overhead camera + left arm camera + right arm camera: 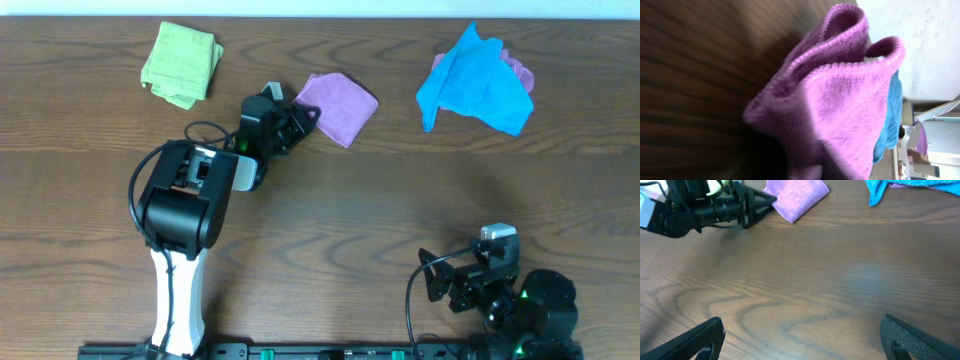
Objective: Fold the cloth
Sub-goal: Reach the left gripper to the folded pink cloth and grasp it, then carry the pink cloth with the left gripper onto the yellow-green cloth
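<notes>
The lilac cloth (340, 105) lies folded into a small rectangle at the back centre of the wooden table. It fills the left wrist view (850, 100), where its layered edges bulge open, and shows at the top of the right wrist view (797, 197). My left gripper (308, 115) is at the cloth's left edge with its fingers closed to a point on that edge (771, 200); in its own view the jaws (805, 172) are hard to make out against the fabric. My right gripper (430, 278) is open and empty raised over bare table at the front right (802, 340).
A bright blue cloth (475, 80) lies crumpled at the back right, over a bit of another purple cloth (517, 68). A light green folded cloth (182, 62) lies at the back left. The left arm's cable loops beside its wrist.
</notes>
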You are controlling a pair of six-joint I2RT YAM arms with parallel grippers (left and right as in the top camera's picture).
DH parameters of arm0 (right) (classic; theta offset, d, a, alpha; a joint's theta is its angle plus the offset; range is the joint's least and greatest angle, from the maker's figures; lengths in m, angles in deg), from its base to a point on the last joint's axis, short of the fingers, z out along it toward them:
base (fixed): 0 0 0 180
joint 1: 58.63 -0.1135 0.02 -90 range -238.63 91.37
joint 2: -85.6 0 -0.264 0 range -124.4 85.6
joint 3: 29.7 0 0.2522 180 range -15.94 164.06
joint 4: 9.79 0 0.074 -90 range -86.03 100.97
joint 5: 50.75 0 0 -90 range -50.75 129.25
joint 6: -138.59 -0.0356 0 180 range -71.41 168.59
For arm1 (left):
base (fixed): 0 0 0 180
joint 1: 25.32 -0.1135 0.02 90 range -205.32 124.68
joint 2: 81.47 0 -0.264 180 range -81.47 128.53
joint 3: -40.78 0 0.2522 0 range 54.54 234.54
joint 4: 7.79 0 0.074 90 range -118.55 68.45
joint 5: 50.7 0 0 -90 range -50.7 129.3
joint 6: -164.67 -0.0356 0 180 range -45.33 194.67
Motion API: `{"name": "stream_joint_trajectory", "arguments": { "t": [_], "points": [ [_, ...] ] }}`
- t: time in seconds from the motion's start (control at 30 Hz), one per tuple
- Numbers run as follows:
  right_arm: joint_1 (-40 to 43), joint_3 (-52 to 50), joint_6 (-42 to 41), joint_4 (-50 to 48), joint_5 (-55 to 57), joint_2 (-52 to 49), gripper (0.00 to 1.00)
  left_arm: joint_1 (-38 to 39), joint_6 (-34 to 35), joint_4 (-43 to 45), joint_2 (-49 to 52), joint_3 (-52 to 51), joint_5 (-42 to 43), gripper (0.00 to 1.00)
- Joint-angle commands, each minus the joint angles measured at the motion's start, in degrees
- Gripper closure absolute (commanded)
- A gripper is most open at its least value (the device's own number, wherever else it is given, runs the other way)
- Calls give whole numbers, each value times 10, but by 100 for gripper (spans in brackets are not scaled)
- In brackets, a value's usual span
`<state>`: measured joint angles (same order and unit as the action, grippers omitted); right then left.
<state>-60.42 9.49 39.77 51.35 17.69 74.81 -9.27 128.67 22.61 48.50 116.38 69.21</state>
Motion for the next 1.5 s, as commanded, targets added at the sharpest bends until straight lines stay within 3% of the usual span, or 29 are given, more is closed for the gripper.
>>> {"name": "stream_joint_trajectory", "arguments": {
  "t": [0.0,0.37,0.77,1.0,1.3,1.47],
  "points": [
    [4,-1,-10,1,2,3,1,1,-35,-41,78,-18,-19,94],
    [4,-1,-10,1,2,3,1,-38,-70,-42,20,-16,119,94],
    [4,-1,-10,1,2,3,1,-110,-103,-336,-221,38,42,94],
    [4,-1,-10,1,2,3,1,-134,-104,-435,-224,155,24,94],
    [4,-1,-10,1,2,3,1,-167,-117,-461,-207,281,-46,94],
    [4,-1,-10,1,2,3,1,-198,-123,-472,-140,372,-51,94]
  ]
}}
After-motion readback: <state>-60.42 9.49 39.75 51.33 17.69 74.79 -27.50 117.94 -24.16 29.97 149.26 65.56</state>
